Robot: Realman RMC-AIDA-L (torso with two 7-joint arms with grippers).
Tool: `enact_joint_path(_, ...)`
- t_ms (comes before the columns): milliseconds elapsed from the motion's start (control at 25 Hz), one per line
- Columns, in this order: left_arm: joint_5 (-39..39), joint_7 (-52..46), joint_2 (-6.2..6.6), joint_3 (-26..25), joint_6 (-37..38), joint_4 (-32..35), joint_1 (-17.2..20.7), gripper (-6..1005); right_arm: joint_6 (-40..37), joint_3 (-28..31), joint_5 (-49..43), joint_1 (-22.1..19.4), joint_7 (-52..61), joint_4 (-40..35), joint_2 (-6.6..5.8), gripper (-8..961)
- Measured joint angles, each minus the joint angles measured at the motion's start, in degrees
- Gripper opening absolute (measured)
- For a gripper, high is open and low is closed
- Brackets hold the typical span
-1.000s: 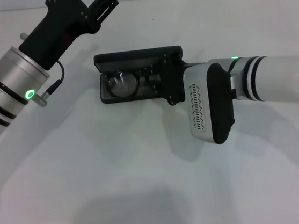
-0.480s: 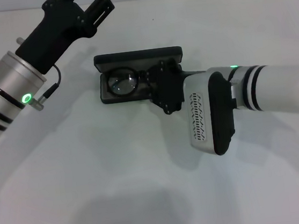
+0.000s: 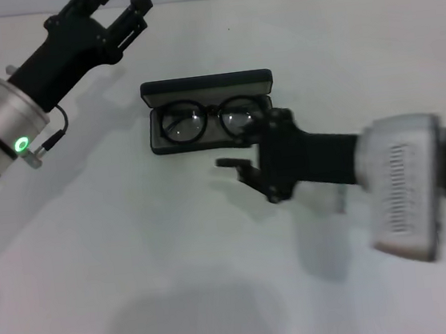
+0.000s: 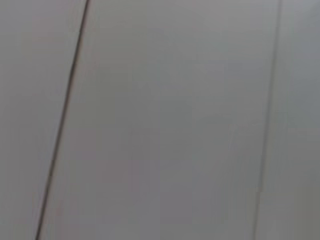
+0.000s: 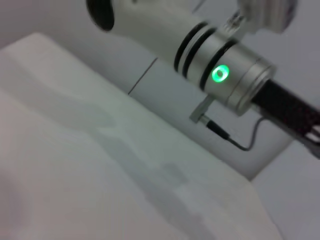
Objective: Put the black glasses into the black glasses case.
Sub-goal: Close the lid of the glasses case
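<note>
resting in black glasses case [image 3: 198, 85]: black glasses [image 3: 210, 120].

The black glasses [image 3: 208, 120] lie inside the black glasses case [image 3: 206, 86]; right gripper [image 3: 248, 158] just before it.

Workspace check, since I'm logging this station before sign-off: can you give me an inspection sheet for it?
Surface: white table, bare apart from the job's things.
Job's things: black glasses lie inside the open black glasses case, lid not yet closed.
Clutter: nothing seen.
Grippers: right gripper nearly closed, empty, beside the case on its near side; left gripper open, empty, raised at the far left.
Cables: thin black cable at the left wrist.
Surroundings: pale wall with seams behind the table.
</note>
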Motion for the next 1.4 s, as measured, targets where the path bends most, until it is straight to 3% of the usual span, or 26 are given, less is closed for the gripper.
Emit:
enact_joint_path(120,3.17,-1.83,0.57,0.00,-7.57,-0.12,-3.04,711,-11.51,8.09,-3.17,-3.86,5.93,0.30,-0.63,152)
enact_joint_path(200,5.73,-2.48,0.58,0.01,-11.92,-0.43,-5.17,711,-25.17,17.39,-4.63,-5.09,10.93,3.60,-0.91,152)
enact_joint_path(360,9.23,-2.67,-0.11,0.01,-17.91,-0.61,-9.32,711,-49.06,37.67,-5.39,-2.31,14.75,18.30,-2.18,159)
enact_joint_path(440,10.53,-2.68,-0.27,0.01,-19.57,-0.37,-10.69,711,-55.88,45.22,-5.87,-0.26,14.89,26.68,-3.88,162)
enact_joint_path(480,14.59,-2.70,-0.39,0.01,-24.07,0.74,-13.65,711,-57.97,48.76,-6.03,0.76,15.13,30.73,-4.74,164)
enact_joint_path(560,16.34,-2.72,-0.40,0.01,-26.51,1.42,-14.61,711,-59.10,52.51,-6.09,2.07,15.60,35.75,-5.34,167)
enact_joint_path(760,20.73,-3.28,-0.52,0.01,-30.20,2.13,-14.57,711,-57.28,53.94,-6.21,2.02,15.38,37.18,-4.84,176)
enact_joint_path(1000,25.63,-5.32,-0.60,0.00,-30.54,3.19,-14.06,711,-56.53,54.21,-6.33,1.22,14.84,35.91,-4.79,378)
enact_joint_path(1200,26.65,-3.76,-0.59,0.01,-28.05,4.82,-11.21,711,-55.41,54.30,-6.34,1.47,14.27,35.86,-4.78,523)
enact_joint_path(1400,26.36,-2.26,-0.59,0.01,-26.52,5.07,-9.48,711,-54.43,54.34,-6.34,1.92,13.69,35.53,-4.61,517)
